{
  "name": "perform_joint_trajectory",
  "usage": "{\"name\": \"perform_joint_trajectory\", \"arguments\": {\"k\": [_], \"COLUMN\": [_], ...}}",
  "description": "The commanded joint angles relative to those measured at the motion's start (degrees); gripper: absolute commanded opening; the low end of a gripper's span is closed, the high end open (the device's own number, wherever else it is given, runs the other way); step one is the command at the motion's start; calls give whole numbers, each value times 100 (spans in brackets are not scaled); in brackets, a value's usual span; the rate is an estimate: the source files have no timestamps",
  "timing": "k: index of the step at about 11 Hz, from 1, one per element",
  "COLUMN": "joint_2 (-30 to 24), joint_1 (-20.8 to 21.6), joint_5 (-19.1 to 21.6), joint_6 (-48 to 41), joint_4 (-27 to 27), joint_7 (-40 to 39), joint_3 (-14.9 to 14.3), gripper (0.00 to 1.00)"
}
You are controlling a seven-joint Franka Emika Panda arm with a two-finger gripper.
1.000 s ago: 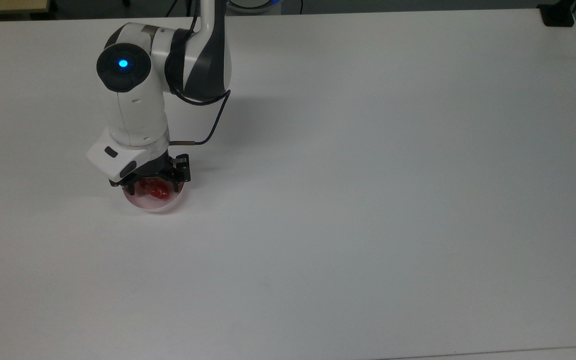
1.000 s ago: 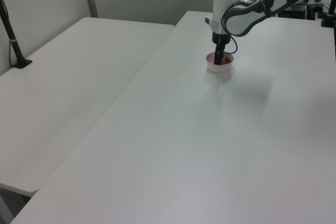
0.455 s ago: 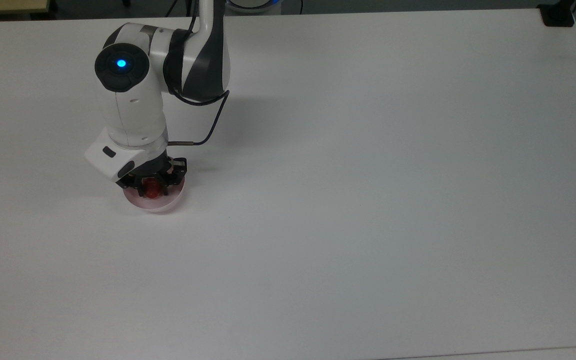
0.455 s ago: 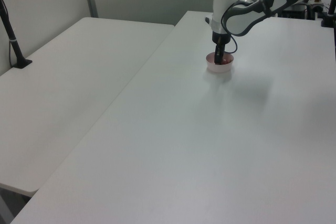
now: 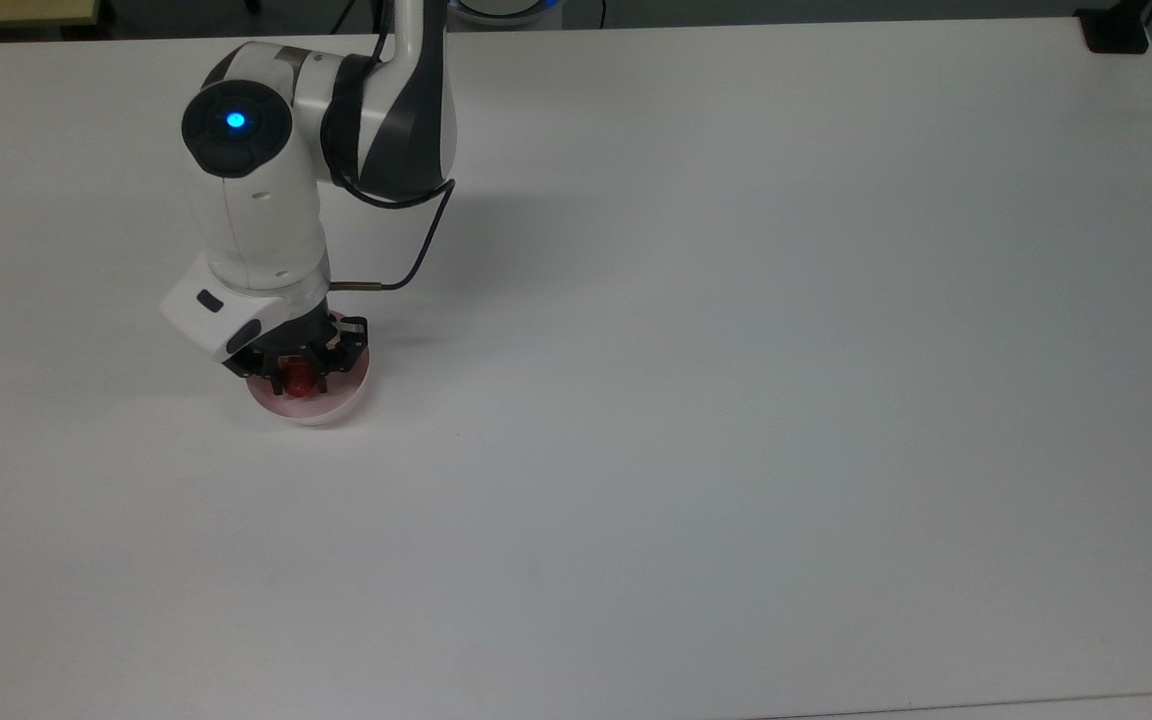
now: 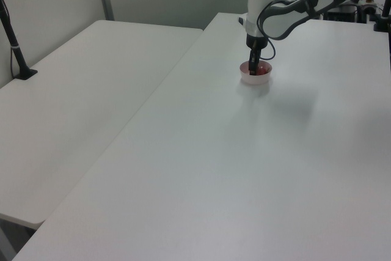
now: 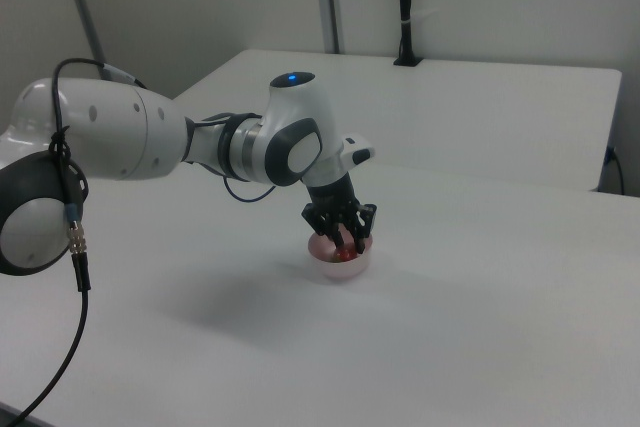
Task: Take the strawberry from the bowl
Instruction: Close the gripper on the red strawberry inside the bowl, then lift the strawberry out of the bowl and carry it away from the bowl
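Strawberry: located inside the bowl, which stands on the white table toward the top view's left. The gripper is lowered into the bowl, its fingers drawn in narrow against the two sides of the fruit, so it appears to hold the strawberry.

Progress, as a judgement: reach and closure look complete; the lift is not yet done, since the fruit sits within the bowl's rim in the top view and in the right view, where the strawberry shows as a red patch low between the fingers over the bowl. What remains is to raise it clear of the bowl.

Not verifiable: whether the fruit rests on the bowl floor or is already just off it; the green cap cannot be made out; in the left view the gripper masks most of the bowl's inside, and the firmness of the hold cannot be told.
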Motion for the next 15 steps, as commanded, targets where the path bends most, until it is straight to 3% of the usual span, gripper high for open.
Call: {"name": "perform_joint_trajectory", "arguments": {"k": [1,6,9,12,15], "joint_2": [-338,-909,-1244,-1192,-798], "joint_1": [-23,-145,-671,-1321,-1735], "joint_5": [225,366,357,217,-431], "joint_6": [38,-680,-1339,-1553,-1326], "joint_4": [-110,-110,-154,-242,-313], "joint_7": [53,1,-480,-1439,-1696], "joint_3": [-5,-14,-23,-67,-67], "gripper": [32,32,32,32,33]}}
